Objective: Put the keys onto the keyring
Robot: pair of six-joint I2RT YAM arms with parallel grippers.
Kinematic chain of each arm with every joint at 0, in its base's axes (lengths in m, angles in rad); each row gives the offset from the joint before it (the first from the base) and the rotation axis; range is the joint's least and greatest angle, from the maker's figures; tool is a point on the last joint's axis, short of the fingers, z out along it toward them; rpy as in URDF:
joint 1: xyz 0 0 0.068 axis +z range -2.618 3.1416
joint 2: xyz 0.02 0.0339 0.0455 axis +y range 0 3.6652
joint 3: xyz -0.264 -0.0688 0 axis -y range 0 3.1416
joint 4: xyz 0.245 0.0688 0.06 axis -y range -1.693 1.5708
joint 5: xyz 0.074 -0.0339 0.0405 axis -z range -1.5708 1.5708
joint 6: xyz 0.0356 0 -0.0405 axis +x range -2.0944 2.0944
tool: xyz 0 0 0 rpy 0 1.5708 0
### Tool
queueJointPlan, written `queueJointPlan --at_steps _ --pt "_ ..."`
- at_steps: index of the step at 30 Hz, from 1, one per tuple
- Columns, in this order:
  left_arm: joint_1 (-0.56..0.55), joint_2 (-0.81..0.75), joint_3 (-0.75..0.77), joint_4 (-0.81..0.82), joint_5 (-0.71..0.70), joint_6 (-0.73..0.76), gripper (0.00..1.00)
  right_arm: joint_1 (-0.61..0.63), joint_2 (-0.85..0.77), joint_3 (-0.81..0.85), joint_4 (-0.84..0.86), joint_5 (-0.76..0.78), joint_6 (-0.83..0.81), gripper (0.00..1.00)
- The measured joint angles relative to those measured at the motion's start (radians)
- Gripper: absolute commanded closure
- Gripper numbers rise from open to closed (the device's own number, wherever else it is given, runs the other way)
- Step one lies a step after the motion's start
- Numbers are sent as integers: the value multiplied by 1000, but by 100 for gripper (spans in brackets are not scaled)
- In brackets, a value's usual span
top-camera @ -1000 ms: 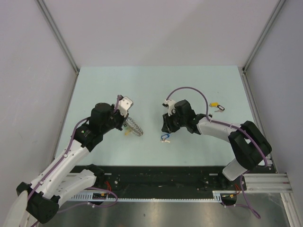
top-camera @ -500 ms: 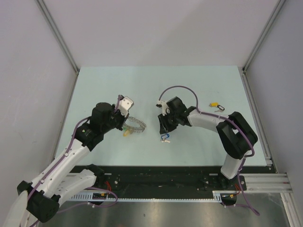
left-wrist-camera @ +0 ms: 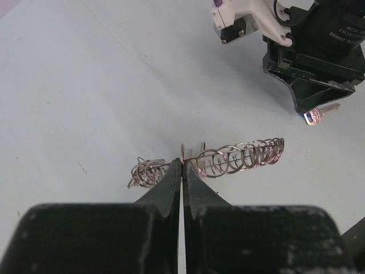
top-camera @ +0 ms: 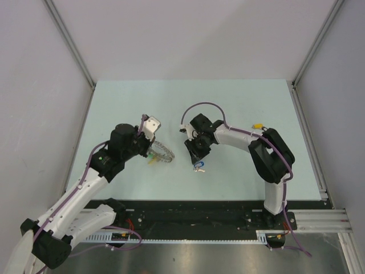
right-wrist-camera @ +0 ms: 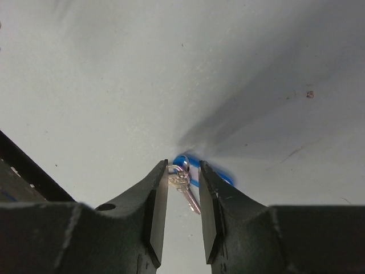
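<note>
- Keyring (left-wrist-camera: 239, 158): a coil of silver wire loops lying left of table centre, stretching out sideways from my left fingertips. I cannot tell whether it rests on the table (top-camera: 125, 103) or hangs just above it.
- Left gripper (left-wrist-camera: 182, 164): fingers pressed together with no gap, pinching one wire loop of the keyring near its middle.
- Yellowish tag (top-camera: 151, 160): just beside the keyring, on the near side below my left gripper. I cannot tell whether it hangs on the ring.
- Blue-tagged key (right-wrist-camera: 187, 193): on the table near centre, well apart from the keyring. Its metal blade lies in the gap between my right fingers and its blue tag sits at the fingertips.
- Right gripper (right-wrist-camera: 183, 164): pointed down over the blue-tagged key, with fingers partly apart and straddling it. Daylight shows on both sides of the blade, so no clamp is visible.
- Yellow-tagged key (top-camera: 258, 125): toward the table's right side, beyond my right forearm and well apart from both grippers.
</note>
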Motion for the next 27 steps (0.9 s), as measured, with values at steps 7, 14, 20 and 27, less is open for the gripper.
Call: queueJointPlan --at_steps 7,14,20,27 --pt "2 0 0 0 -2 0 100 5 48 83 -93 3 -40 71" --pt "7 -1 0 0 -2 0 100 10 87 133 -154 3 -64 75" --pt "9 -1 0 0 -1 0 100 16 111 152 -182 3 -76 77" --pt "10 -2 0 0 -1 0 100 24 128 167 -194 0 -79 83"
